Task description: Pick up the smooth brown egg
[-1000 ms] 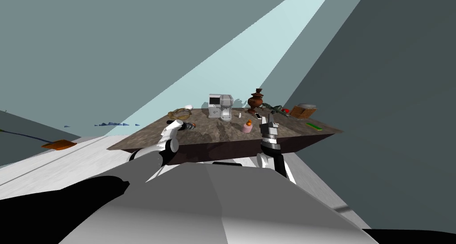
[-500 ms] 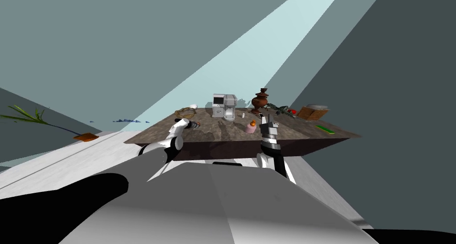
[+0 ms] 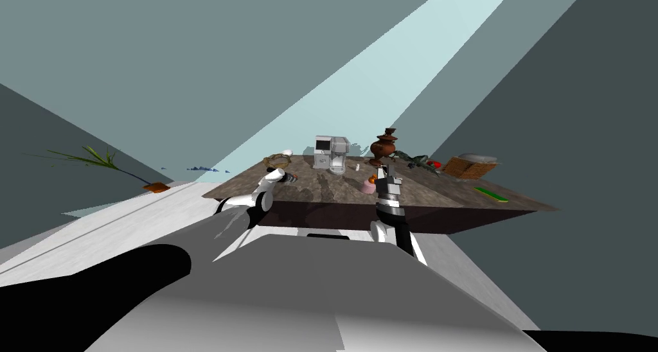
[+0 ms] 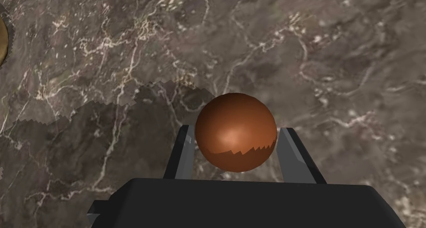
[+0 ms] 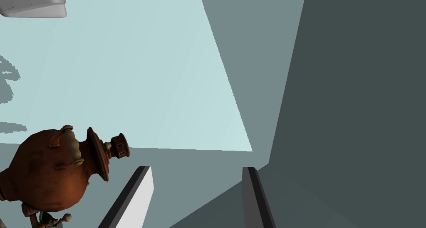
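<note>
- Left gripper [image 4: 236, 134]: both fingers [image 4: 183, 154] clamp the sides of the smooth brown egg [image 4: 236, 121], gripped over the left part of the dark marbled table [image 4: 333, 50].
- Right gripper [image 5: 197, 173]: fingers spread apart, grasping nothing, pointing upward over the table's middle.
- A brown urn [image 5: 50, 175] stands farther back, beyond the right gripper.
</note>
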Robot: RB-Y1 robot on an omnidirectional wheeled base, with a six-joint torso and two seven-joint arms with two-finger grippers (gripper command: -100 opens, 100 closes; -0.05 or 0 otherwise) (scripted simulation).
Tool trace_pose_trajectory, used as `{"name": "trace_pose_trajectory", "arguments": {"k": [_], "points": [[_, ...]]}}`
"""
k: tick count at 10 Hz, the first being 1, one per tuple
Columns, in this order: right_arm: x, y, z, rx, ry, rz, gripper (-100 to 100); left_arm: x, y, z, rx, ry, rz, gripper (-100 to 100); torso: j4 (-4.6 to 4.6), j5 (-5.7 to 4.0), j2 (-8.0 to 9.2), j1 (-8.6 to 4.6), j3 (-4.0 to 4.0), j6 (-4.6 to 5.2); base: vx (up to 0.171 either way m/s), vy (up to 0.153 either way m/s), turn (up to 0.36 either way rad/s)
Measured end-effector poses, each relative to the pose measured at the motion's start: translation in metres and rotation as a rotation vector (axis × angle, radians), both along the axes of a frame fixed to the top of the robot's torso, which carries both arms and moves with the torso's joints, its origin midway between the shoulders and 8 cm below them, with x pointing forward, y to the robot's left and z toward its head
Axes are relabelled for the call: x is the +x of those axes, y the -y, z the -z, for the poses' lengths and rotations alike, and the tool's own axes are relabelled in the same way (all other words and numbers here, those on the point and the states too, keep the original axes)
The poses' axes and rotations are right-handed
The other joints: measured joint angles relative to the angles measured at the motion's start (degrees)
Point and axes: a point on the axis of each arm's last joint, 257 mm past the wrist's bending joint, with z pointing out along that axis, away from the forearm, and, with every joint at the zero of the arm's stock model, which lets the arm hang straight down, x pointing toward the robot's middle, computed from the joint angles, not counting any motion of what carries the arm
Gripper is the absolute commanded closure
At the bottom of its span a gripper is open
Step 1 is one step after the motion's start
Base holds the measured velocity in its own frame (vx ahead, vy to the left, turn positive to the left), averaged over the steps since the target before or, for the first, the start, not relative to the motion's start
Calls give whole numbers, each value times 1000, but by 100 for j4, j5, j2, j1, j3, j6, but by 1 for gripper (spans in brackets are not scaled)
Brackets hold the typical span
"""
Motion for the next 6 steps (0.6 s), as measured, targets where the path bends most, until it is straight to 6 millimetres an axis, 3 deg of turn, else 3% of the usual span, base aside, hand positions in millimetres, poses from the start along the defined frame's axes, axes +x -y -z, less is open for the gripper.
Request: {"name": "trace_pose_trajectory", "arguments": {"k": [3,4,6], "points": [[0,0,0,0,0,0,0,16,36,-9,3,5,35,100,3,-4,4,-4,4,1,-18,49,78],[0,0,0,0,0,0,0,16,38,-6,5,2,37,100,-1,-4,0,-14,0,2,-12,43,168],[0,0,0,0,0,0,0,23,61,-3,9,-6,61,100,2,-4,0,-10,1,2,-8,29,41]]}}
